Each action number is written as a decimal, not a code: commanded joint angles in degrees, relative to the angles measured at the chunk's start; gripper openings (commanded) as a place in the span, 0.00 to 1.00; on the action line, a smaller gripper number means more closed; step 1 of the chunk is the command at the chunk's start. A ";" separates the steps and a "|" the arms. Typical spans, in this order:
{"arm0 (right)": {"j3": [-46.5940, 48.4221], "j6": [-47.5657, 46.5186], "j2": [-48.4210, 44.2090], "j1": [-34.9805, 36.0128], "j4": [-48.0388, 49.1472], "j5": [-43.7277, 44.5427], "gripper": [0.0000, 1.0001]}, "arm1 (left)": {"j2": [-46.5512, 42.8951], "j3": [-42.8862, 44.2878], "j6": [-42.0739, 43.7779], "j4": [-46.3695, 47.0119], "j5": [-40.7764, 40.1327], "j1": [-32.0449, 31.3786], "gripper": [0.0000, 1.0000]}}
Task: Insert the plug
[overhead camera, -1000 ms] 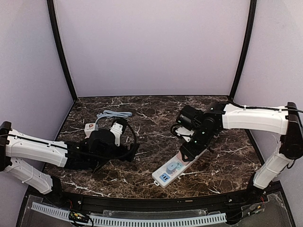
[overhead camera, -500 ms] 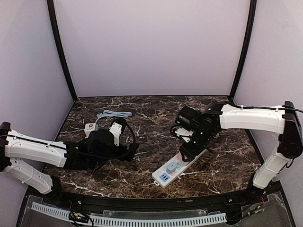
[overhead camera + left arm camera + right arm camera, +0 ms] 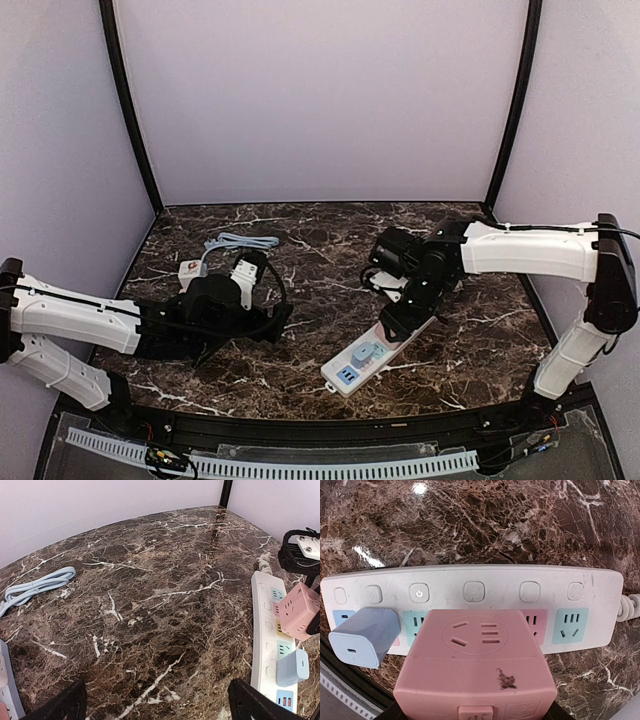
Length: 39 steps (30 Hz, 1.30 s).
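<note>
A white power strip (image 3: 352, 368) lies on the marble table right of centre, and also shows in the left wrist view (image 3: 263, 630) and the right wrist view (image 3: 470, 587). My right gripper (image 3: 475, 716) is shut on a pink cube plug (image 3: 480, 665). It holds the plug over the strip's middle sockets. In the left wrist view the cube (image 3: 298, 609) sits slightly tilted on the strip. I cannot tell whether its pins are in. A light blue adapter (image 3: 362, 637) is plugged in beside it. My left gripper (image 3: 157, 706) is open and empty, well above the table left of the strip.
A coiled light blue cable (image 3: 240, 242) and a small white adapter (image 3: 190, 270) lie at the back left. The strip's coiled white cord (image 3: 264, 562) leaves its far end. Purple walls close the table on three sides.
My right gripper has shifted very slightly with the pink cube over the strip. The left arm has not moved.
</note>
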 commanded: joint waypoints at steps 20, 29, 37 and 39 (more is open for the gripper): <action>-0.52 1.21 2.25 -0.36 0.95 0.03 0.00 | -1.88 -1.63 -0.31 0.52 -0.56 0.15 0.99; -0.06 1.24 3.18 -0.34 0.82 -0.02 0.00 | -2.21 -1.78 -0.31 0.55 -0.65 0.16 0.99; 0.36 1.21 4.07 -0.34 0.62 0.00 0.00 | -2.19 -1.96 -0.22 0.80 -0.67 0.19 0.99; 0.59 1.21 4.55 -0.34 0.53 0.04 0.00 | -2.21 -2.04 -0.22 0.89 -0.58 0.16 0.99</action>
